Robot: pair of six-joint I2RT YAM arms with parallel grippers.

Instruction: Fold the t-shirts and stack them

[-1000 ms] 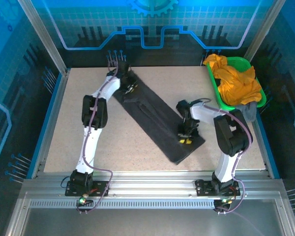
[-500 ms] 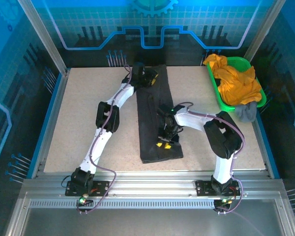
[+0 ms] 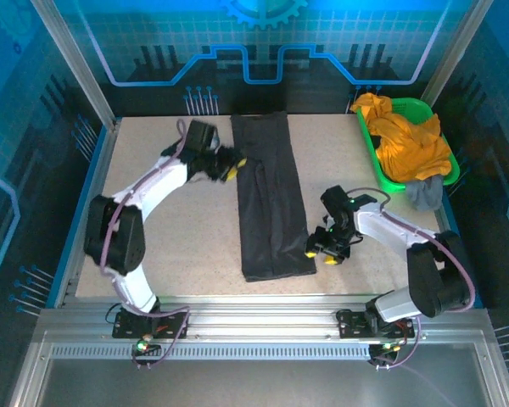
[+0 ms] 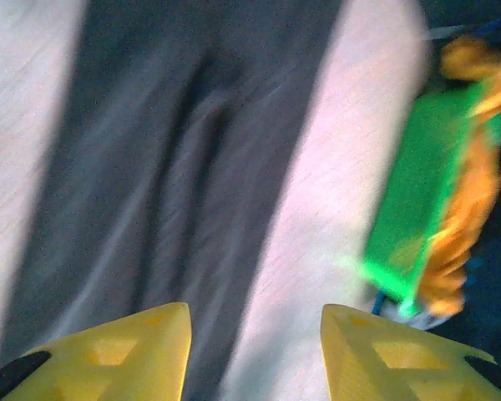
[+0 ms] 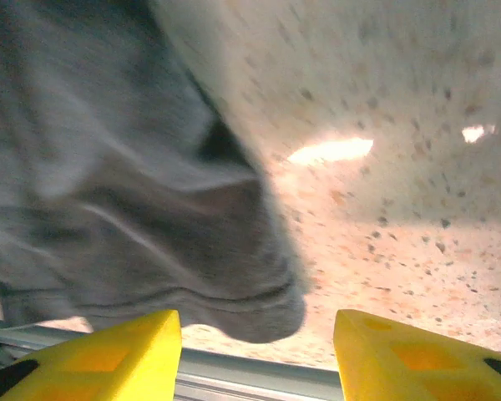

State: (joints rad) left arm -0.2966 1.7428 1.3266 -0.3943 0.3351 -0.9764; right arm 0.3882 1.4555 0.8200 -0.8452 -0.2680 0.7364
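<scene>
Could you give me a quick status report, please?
Left gripper open, right gripper open. Dark charcoal-grey cloth t-shirt flat, folded lengthwise. Green plastic basket far right, apart.

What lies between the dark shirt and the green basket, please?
Bare table, nothing else, separates the shirt from the basket; the top view shows it.

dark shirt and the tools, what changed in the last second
The dark shirt swung from a diagonal to lie straight, running near to far at mid-table. Both tools let it go: the left tool drew off to the left of its far part, the right tool to the right of its near end, both open. The basket and its orange shirts stayed put.
</scene>
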